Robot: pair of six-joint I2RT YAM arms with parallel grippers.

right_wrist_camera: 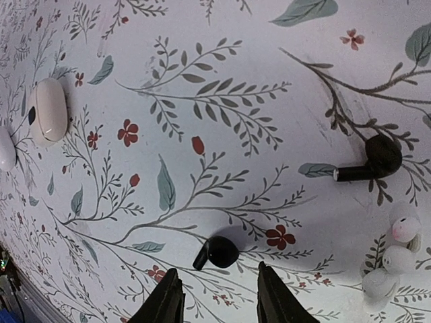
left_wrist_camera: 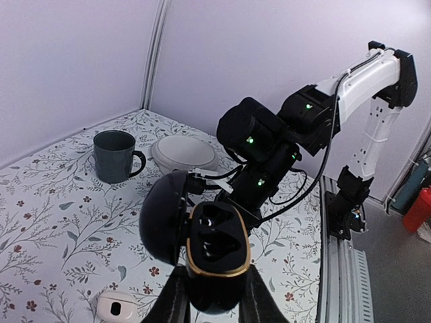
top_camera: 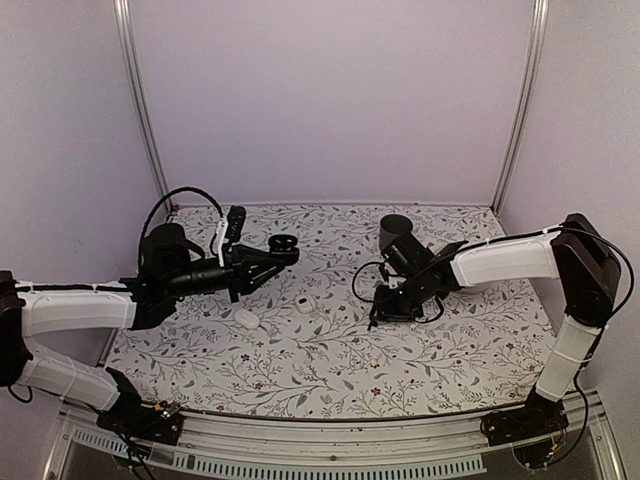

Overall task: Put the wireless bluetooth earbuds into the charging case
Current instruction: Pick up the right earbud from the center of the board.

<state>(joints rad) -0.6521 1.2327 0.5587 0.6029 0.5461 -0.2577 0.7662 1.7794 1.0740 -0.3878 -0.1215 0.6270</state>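
Note:
My left gripper (top_camera: 262, 264) is shut on a black charging case (top_camera: 283, 246) with a gold rim and holds it above the table. In the left wrist view the case (left_wrist_camera: 217, 250) sits between the fingers (left_wrist_camera: 174, 301) with its lid swung open to the left and both sockets empty. My right gripper (top_camera: 384, 312) is low over the table. In the right wrist view it (right_wrist_camera: 219, 299) is open, with a black earbud (right_wrist_camera: 217, 252) lying on the cloth just ahead of its fingertips. A second black earbud (right_wrist_camera: 376, 159) lies further off to the right.
A white charging case (top_camera: 305, 305) and a white oval case (top_camera: 247, 318) lie mid-table. Several white earbuds (right_wrist_camera: 399, 250) lie at the right of the right wrist view. A dark mug (left_wrist_camera: 116, 156) and a white bowl (left_wrist_camera: 183, 153) stand at the back. The table is covered by a floral cloth (top_camera: 320, 360).

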